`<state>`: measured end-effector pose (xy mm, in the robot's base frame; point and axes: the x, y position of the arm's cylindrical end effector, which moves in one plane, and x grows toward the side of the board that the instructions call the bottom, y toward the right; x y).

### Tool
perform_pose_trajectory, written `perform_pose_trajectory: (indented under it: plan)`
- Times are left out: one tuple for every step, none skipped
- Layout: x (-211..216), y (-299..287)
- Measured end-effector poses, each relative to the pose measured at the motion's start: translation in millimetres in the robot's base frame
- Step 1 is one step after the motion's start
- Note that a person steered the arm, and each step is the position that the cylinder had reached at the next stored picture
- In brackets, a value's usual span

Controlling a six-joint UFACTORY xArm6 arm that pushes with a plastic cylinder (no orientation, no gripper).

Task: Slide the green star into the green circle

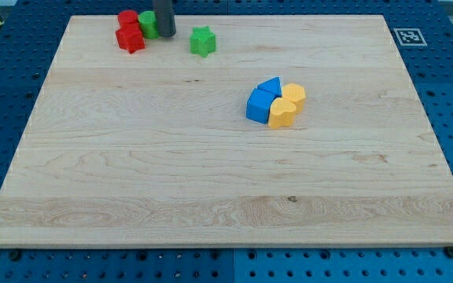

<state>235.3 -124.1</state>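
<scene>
Now my tip point(165, 34) touches the green circle point(148, 23), green star point(203, 41) nearby.

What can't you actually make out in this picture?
- Green circle, camera view: its right side is hidden behind the rod.
- My tip: whether it touches the green circle is unclear. It stands left of the green star.
- Rod's upper part: cut off by the view's top edge.
</scene>
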Motion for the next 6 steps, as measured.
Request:
perform_pose_trajectory:
  plan:
    - [0, -21]
    - [0, -27]
    - [0, -2]
    - [0, 60]
    - [-3, 111]
    - [19, 168]
